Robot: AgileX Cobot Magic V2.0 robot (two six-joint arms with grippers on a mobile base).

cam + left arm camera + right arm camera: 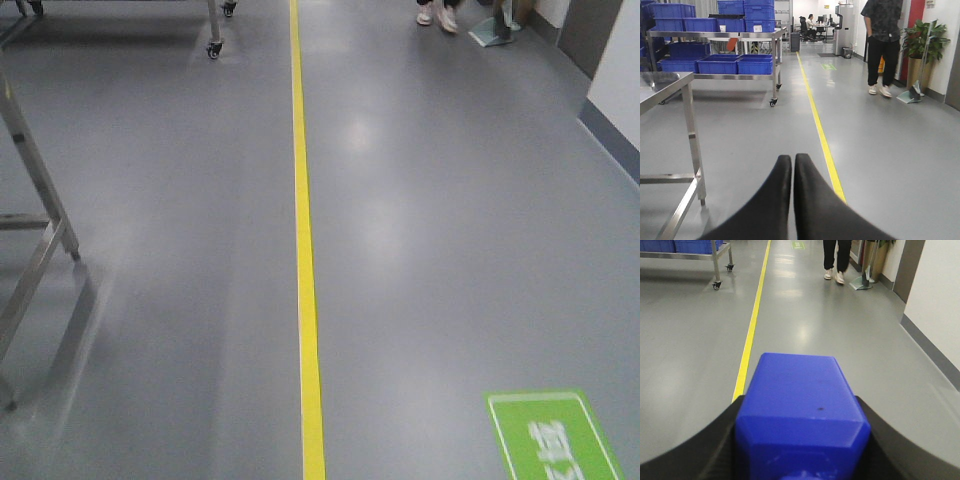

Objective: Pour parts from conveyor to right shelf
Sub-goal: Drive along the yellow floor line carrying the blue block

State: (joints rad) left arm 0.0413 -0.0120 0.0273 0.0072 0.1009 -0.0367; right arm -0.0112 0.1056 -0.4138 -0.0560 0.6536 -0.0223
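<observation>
Slippage is risked: the blue block is clamped only at its sides by the right gripper above bare floor; the left gripper is held together, empty.

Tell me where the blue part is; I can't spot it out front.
In the right wrist view, the blue part sits clamped in the right tool, over grey floor beside the yellow line.

The left gripper is seen as two smooth, matte black fingers, broad at the base and tapered to rounded tips. The right gripper is shown as two wide black fingers with curved outer edges and a dull finish.
</observation>
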